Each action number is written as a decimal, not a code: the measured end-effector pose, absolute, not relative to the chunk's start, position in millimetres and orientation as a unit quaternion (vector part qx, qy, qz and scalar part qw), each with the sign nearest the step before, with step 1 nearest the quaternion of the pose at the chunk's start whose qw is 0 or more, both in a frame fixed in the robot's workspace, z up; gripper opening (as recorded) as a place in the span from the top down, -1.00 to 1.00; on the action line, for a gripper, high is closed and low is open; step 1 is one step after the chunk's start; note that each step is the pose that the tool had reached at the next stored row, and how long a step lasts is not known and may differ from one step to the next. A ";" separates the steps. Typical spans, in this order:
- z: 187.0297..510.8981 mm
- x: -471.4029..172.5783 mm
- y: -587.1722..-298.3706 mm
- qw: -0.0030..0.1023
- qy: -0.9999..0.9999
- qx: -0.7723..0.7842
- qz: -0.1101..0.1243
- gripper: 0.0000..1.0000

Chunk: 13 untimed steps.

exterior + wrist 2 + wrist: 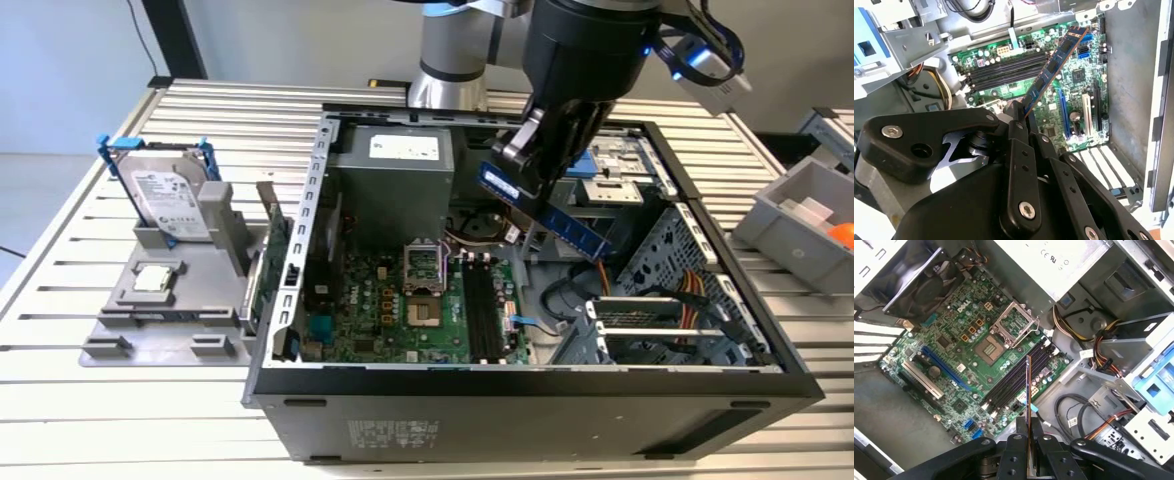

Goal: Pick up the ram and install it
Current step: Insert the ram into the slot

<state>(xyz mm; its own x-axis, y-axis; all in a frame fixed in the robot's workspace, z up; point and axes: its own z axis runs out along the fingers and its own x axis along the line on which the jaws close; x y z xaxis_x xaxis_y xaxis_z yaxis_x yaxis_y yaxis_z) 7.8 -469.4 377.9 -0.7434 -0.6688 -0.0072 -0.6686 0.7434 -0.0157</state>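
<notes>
Slatted metal table (80, 420) holds an open computer case (534, 420) lying on its side, with its green motherboard (400, 300) facing up. I see the gripper (523, 170) reaching down over the case, its fingers clamped on the middle of the ram (561, 220), a narrow bluish stick (tilted, one end pointing down into the case). The ram hangs in the air above the board, near the black memory slots (481, 310) and not seated in them.

In the second wrist view, the ram (1054, 67) juts from the gripper (1023, 116) across the slots (1004, 70). In the first wrist view I see the ram (1028, 390) edge-on, rising from the gripper (1029, 432) over the slots (1014, 385).

On the exterior view's left, a silver hard drive (167, 195) in a blue frame stands upright in a grey holder (160, 300). A green card (276, 260) stands between the holder and the case wall.
</notes>
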 end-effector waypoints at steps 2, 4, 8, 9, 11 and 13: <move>377.9 7.8 -469.4 0.006 0.935 -0.355 -0.006 1.00; 377.8 7.8 -469.4 0.006 0.936 -0.352 -0.006 1.00; 377.7 7.8 -469.4 0.006 0.945 -0.328 -0.006 1.00; 377.6 7.8 -469.4 0.006 0.946 -0.324 -0.006 1.00; 377.6 7.8 -469.4 0.006 0.948 -0.317 -0.006 1.00; 377.5 7.8 -469.4 0.006 0.950 -0.311 -0.006 1.00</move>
<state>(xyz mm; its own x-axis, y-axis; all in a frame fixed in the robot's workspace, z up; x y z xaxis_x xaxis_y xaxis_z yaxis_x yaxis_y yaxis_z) 7.8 -469.4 377.5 -0.8066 -0.5911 -0.0073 -0.5909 0.8066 -0.0157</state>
